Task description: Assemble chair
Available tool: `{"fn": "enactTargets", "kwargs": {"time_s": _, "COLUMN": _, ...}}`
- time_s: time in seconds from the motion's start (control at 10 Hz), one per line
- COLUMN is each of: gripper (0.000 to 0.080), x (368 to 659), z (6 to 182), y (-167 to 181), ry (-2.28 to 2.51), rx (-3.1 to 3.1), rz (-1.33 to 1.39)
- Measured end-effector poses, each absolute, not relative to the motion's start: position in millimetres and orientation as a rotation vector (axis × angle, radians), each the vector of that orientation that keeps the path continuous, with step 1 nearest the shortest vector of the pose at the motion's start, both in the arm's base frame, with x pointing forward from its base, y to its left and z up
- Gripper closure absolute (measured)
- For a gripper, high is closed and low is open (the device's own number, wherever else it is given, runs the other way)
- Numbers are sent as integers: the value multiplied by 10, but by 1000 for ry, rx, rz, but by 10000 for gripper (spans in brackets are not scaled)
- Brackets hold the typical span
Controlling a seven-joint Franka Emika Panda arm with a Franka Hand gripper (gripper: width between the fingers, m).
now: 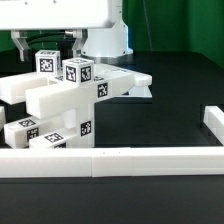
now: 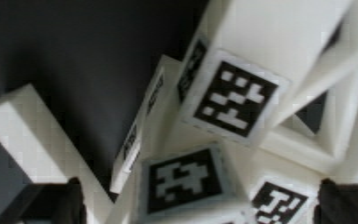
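The chair (image 1: 70, 105) sits as a part-built cluster of chunky white parts on the black counter (image 1: 170, 190), on the exterior view's left, near the low white border wall (image 1: 130, 160) that runs along the near side and turns up at the exterior view's right.

The hand (image 1: 48, 47) hangs directly over the far top of the cluster, just above the tagged blocks (image 1: 78, 70). Dark fingers (image 1: 28, 45) show either side of the top block, but they are open, not clamping it. The wrist view is close and blurred, with dark finger shapes at the frame corners.

Key relation: the work lies straight below the hand, not off to a side. The long flat bar (image 1: 118, 85) runs from the cluster out toward the exterior view's right, roughly level and slightly far-pointing. Judgement: any next move is vertical first, and a sideways pull would lever on that bar.

Writing: none readable. Only black-and-white square tags (image 2: 233, 97) on the parts, with no brand or text.
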State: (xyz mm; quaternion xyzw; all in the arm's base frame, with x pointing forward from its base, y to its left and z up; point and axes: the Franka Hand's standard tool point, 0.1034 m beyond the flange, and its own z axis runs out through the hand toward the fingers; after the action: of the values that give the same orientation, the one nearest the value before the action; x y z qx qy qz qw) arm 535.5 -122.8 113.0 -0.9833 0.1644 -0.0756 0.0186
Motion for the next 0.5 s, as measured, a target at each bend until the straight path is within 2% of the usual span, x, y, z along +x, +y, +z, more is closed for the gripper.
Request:
{"fn": "enactTargets", "kwargs": {"time_s": 0.3, "gripper": 151, "x": 5348, "z": 1131, "y": -1257, "ry": 244, "rx": -3107, "rz": -234}}
{"fn": "enactTargets", "kwargs": {"time_s": 0.5, "gripper": 409, "x": 5347, "z": 1128, "y": -1257, "ry": 238, "rx": -3108, "rz": -233}}
